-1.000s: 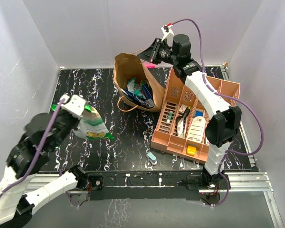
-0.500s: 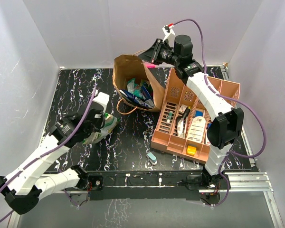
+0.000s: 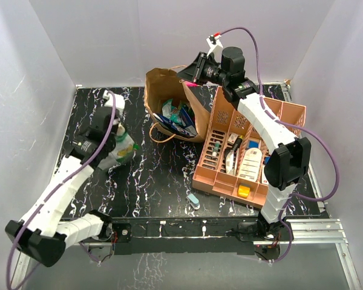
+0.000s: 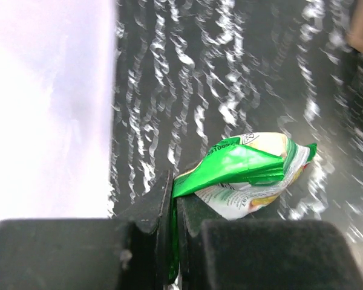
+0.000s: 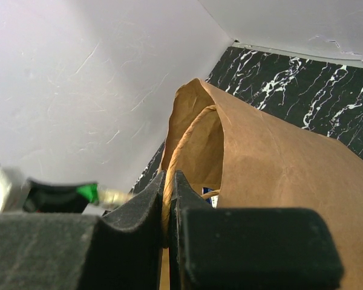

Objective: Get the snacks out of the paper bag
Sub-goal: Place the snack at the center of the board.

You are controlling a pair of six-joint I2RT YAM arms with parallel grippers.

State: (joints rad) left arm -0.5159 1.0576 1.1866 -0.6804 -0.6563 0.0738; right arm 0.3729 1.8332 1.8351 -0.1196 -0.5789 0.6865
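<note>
On the left side of the table (image 3: 163,181), your left gripper (image 3: 115,140) is squeezed tight on the corner of a green snack packet (image 3: 123,151). Its two fingers (image 4: 160,202) have almost no gap, with just the thin green foil between them. The packet is out of the paper bag (image 3: 162,87), low over the black top and well apart from the bag.

Your right gripper (image 3: 192,69) is up at the back, closed on the bag's loop handle. From the right wrist, only the loop handle (image 5: 181,136) runs down into the thin slit between the black fingers (image 5: 136,211). It looks like only the handle is pinched, but the fingers hide the exact spot.

The bag stands open, and you can see into its mouth from above. More snacks (image 3: 176,116) are packed inside, blue, teal and white ones, partly hidden by the bag wall. Just beside the bag sits an orange tray (image 3: 284,109) with small white, blue and yellow things in its slots. A little pale-blue capsule (image 3: 193,200) lies alone near the front edge.
</note>
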